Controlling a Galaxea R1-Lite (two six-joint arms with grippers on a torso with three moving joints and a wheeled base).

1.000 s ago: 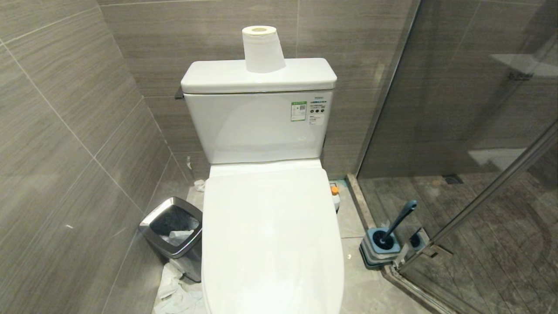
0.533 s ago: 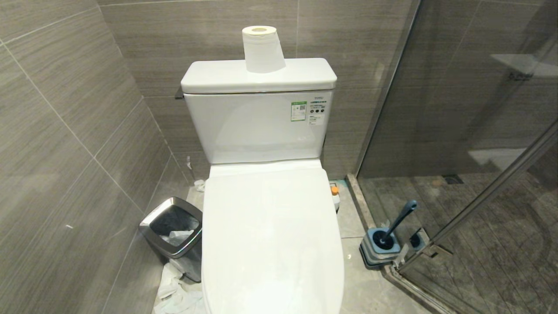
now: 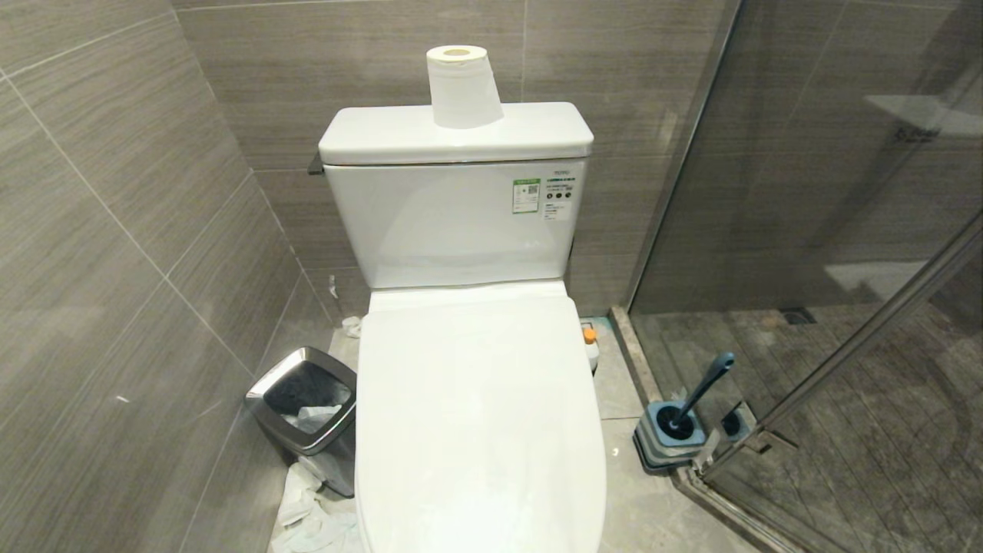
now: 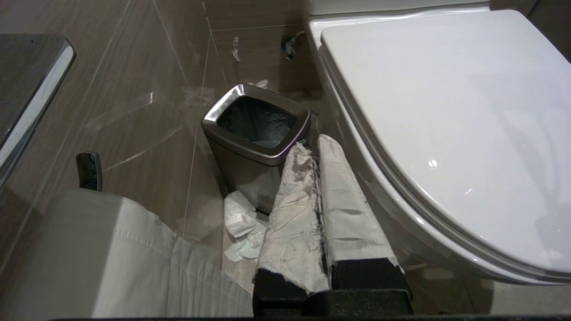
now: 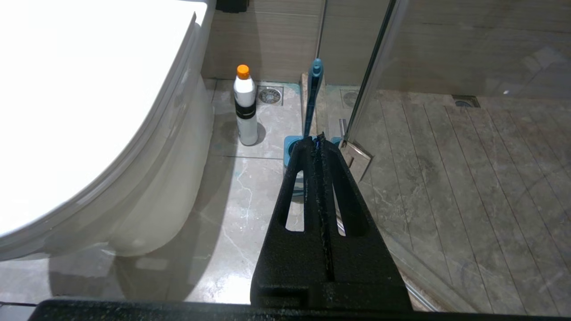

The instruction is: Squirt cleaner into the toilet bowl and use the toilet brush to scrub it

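The white toilet (image 3: 476, 415) fills the middle of the head view with its lid down, so the toilet bowl is hidden. The cleaner (image 5: 246, 107), a small white bottle with an orange cap (image 3: 589, 335), stands on the floor to the toilet's right. Further right, the teal toilet brush (image 3: 703, 388) leans in its square holder (image 3: 670, 438) by the shower door; its handle (image 5: 312, 96) rises beyond my right gripper (image 5: 317, 140). That gripper is shut and holds nothing. My left gripper (image 4: 313, 145), its fingers wrapped in white tape, is shut and empty between the bin and the toilet's side. Neither arm shows in the head view.
A steel-rimmed bin (image 3: 307, 418) stands left of the toilet with crumpled paper (image 3: 311, 514) on the floor beside it. A paper roll (image 3: 463, 86) sits on the cistern. The glass shower door (image 3: 829, 253) closes off the right. Tiled walls stand close behind and left.
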